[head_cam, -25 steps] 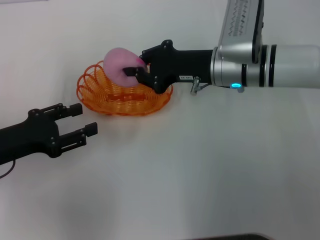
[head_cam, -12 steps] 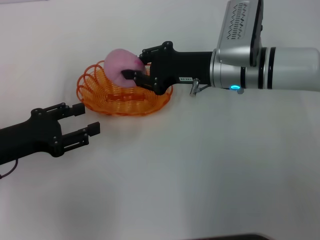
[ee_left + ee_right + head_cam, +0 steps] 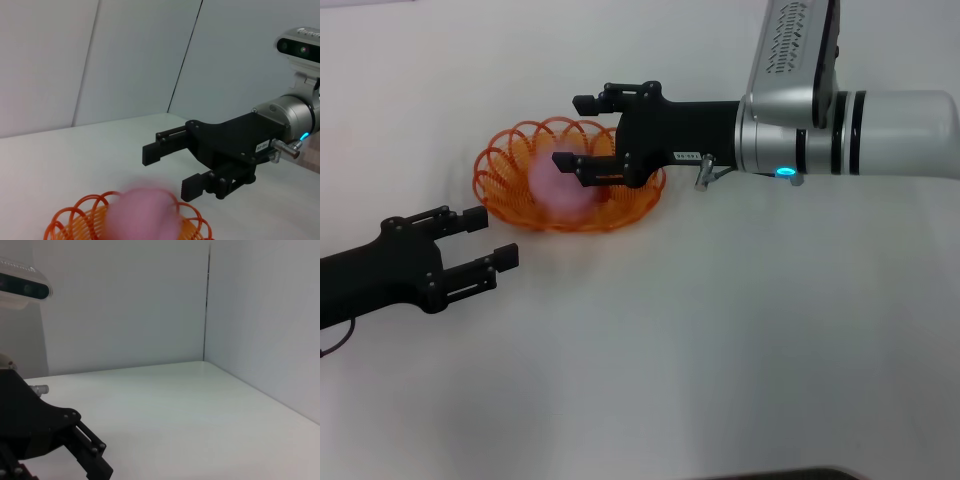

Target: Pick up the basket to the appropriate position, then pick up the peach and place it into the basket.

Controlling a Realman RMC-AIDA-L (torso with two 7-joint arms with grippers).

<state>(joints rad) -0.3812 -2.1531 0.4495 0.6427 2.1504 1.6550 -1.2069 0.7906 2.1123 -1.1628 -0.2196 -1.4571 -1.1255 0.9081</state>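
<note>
My right gripper [image 3: 572, 132] hung spread wide over the basket [image 3: 500, 205], holding nothing; the peach [image 3: 558, 185] lay just beneath it. My left gripper [image 3: 492, 238] waited nearby, parted.

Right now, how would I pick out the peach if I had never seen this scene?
On the white table, find the orange wire basket under the right gripper, whose fingers are open. The peach lies inside it: the only round pink thing, soft-looking beside the wire loops and black fingers.
</note>
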